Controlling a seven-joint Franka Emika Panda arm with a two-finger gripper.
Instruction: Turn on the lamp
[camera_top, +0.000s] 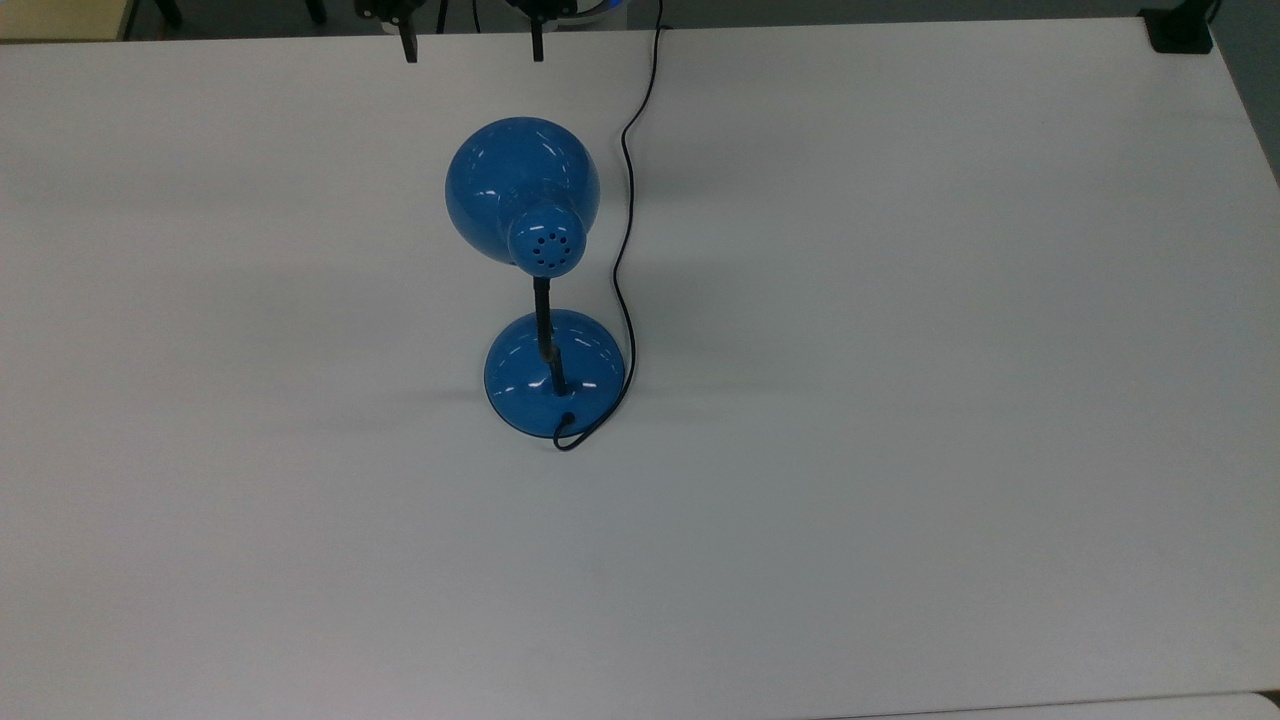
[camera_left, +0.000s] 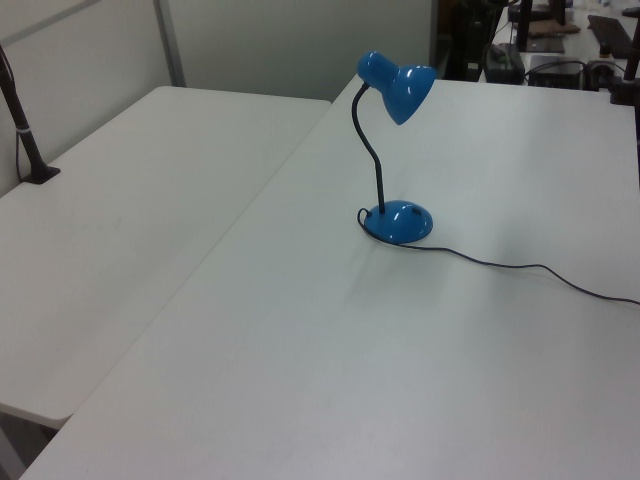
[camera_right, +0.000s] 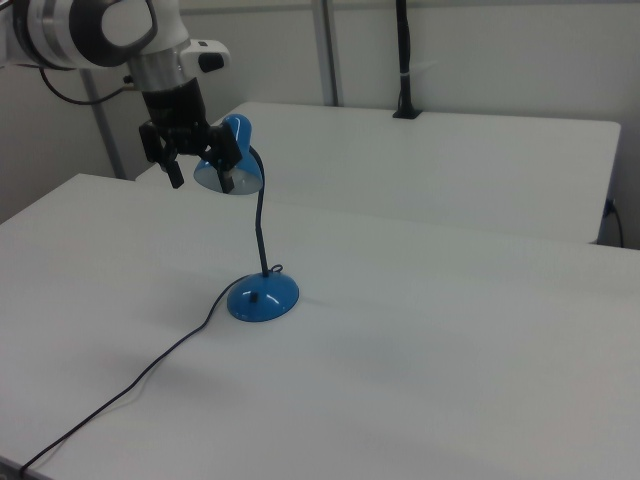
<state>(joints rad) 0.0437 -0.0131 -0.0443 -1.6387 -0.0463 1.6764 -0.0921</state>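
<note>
Gripper (camera_top: 472, 45) fingers show as two dark tips at the 12 o'clock edge of the top view, spread apart and holding nothing; the lamp (camera_top: 540, 290) stands near the middle of the bench (camera_top: 900, 400), its shade (camera_top: 522, 190) toward 12 o'clock, its base (camera_top: 555, 372) toward 6 o'clock, and its cord (camera_top: 628, 180) running off at about 1 o'clock.

From the left view the lamp (camera_left: 392, 150) stands upright on its curved neck (camera_left: 372, 150); a small raised detail sits on the base (camera_left: 400, 220), though whether it is the switch I cannot tell.

From the right view the gripper (camera_right: 193, 155) hangs high at about 10 o'clock, open, level with the shade (camera_right: 232, 160); a small dark mark on the base (camera_right: 262, 297) looks like the switch. The step, I judge, is the approach; it is done well by descending clear of shade and neck, closing the fingers into a single tip, and pressing straight down so the light base does not slide or tip.
</note>
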